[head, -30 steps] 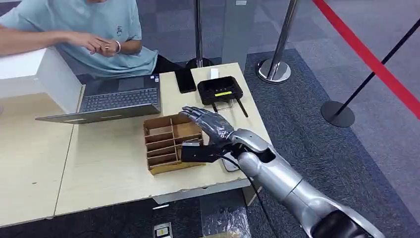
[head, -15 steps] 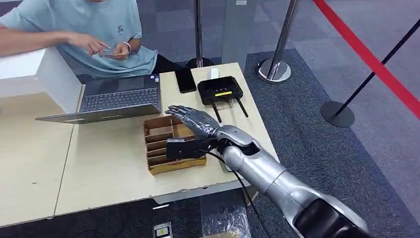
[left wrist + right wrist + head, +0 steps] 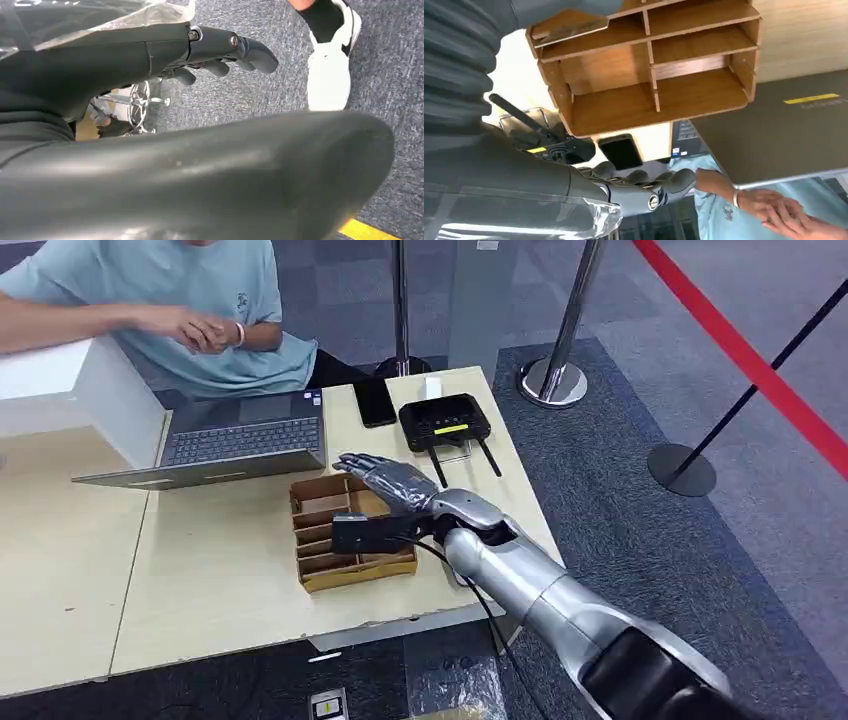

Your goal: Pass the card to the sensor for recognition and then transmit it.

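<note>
My right hand (image 3: 388, 480) hovers over the back right compartments of a brown wooden divider box (image 3: 320, 560), fingers stretched out flat and nothing in them. In the right wrist view the same hand (image 3: 644, 187) reaches past the box (image 3: 704, 95), whose visible compartments look empty. The sensor, a black device (image 3: 445, 423) with a yellow strip and two antennas, lies beyond the hand near the table's far right corner. A small white object (image 3: 433, 387) lies just behind it. I cannot make out a card for certain. My left hand (image 3: 225, 50) hangs over the carpet, holding nothing.
An open laptop (image 3: 240, 440) and a black phone (image 3: 374, 402) lie behind the box. A person in a teal shirt (image 3: 200, 300) sits across the table, hands together. Stanchion posts (image 3: 555, 380) with a red belt stand to the right. A white shoe (image 3: 330, 65) stands near my left hand.
My right hand has moved left, from the box's right edge to above its back compartments. The person's hands have shifted slightly.
</note>
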Available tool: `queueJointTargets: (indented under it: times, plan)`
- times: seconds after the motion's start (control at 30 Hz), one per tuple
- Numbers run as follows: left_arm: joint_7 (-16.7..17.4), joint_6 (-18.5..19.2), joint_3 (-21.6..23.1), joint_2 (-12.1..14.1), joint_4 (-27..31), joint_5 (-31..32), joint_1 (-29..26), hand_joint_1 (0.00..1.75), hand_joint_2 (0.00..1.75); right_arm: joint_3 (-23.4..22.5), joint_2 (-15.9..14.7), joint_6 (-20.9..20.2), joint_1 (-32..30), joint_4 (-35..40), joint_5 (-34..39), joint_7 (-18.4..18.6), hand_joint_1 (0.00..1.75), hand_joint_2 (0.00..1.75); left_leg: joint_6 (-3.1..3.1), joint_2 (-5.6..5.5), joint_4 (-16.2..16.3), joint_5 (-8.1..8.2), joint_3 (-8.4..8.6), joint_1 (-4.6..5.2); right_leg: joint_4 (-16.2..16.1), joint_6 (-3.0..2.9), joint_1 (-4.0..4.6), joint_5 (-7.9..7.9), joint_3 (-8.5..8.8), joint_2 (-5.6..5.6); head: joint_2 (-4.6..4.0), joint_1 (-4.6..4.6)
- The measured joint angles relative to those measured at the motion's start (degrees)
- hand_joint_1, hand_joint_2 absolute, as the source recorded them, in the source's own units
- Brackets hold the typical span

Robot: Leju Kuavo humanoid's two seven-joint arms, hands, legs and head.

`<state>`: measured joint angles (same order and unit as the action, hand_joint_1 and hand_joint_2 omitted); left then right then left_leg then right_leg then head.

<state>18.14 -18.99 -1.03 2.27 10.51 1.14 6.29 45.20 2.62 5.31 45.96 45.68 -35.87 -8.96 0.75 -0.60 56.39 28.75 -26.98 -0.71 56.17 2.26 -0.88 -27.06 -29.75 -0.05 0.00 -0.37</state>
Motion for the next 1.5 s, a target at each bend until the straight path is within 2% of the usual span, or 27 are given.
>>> queueJointTargets:
  times: [0.07,0.17,0.33,0.57,0.8,1.2,1.27,1.3,1.43,1.5]
  plan:
    - [0.00,0.00,0.00,0.00,0.00,0.00,0.00,0.00,0.00,0.00,0.15,0.00,0.03,-0.66,0.00,0.00,0.33,1.75,0.00,0.00,0.00,0.00,0.00,0.00,0.00,0.00,0.00,0.00,0.00,0.00,0.00,0.00]
    - [0.00,-0.04,0.00,0.00,0.00,0.00,-0.01,0.00,0.00,0.00,0.15,0.15,0.04,-1.31,-0.11,0.02,0.24,1.75,0.00,0.00,0.00,0.00,0.01,0.00,0.00,0.00,0.00,0.00,0.00,0.00,0.00,0.00]
    - [0.00,-0.11,0.00,0.04,0.00,-0.11,-0.02,0.00,0.00,0.02,-0.02,0.15,0.02,-1.94,-0.63,0.74,0.30,1.75,0.00,0.00,0.00,0.00,0.01,0.00,0.00,0.00,0.00,0.00,-0.01,0.00,0.00,0.00]
    - [0.20,-0.46,0.00,0.07,0.00,-0.74,-0.05,0.00,0.00,0.04,-1.31,0.83,0.02,-1.03,-3.50,3.43,0.26,1.75,0.00,0.01,0.02,0.00,0.03,0.01,0.00,0.00,0.00,0.00,0.00,0.00,0.00,0.00]
    - [0.20,-0.48,0.00,0.07,0.00,-0.90,-0.06,0.00,0.00,0.04,-2.51,0.83,0.01,0.31,-3.87,3.74,0.24,1.75,0.00,0.01,0.01,0.00,0.02,0.01,0.00,0.00,0.00,0.00,0.00,0.00,0.00,0.00]
    - [0.87,-1.14,-0.07,0.07,0.00,-1.38,-0.07,0.00,0.00,0.07,-5.29,-1.14,-1.57,4.66,-4.74,6.12,0.47,1.75,0.00,0.01,0.02,0.00,0.04,0.01,0.00,0.00,0.00,0.00,0.00,0.00,0.00,0.00]
    - [0.98,-1.22,-0.07,0.07,0.00,-1.51,-0.06,0.00,0.00,0.07,-5.86,-1.62,-2.08,5.62,-5.09,6.67,0.65,1.75,0.00,0.01,0.02,0.00,0.04,0.01,0.00,0.00,0.00,0.00,0.00,0.00,0.00,0.00]
    - [1.16,-1.27,-0.07,0.07,0.00,-1.55,-0.06,0.00,0.00,0.07,-6.17,-2.01,-2.41,6.17,-5.18,6.86,0.84,1.75,0.00,0.01,0.02,0.00,0.04,0.01,0.00,0.00,0.00,0.00,0.00,0.00,0.00,0.00]
    - [2.38,-1.31,-0.09,0.04,-0.02,-1.33,-0.05,0.00,0.00,0.07,-7.32,-2.82,-3.92,7.96,-5.33,7.61,0.66,1.75,0.00,0.01,0.02,0.00,0.04,0.01,0.00,0.00,0.00,0.00,0.00,0.00,0.00,0.00]
    - [2.95,-1.31,-0.09,0.04,0.00,-1.18,-0.06,0.00,0.00,0.07,-7.80,-3.06,-4.69,8.53,-5.33,7.67,0.65,1.75,0.00,0.01,0.02,0.00,0.04,0.01,0.00,0.00,0.00,0.00,0.00,0.00,0.00,0.00]
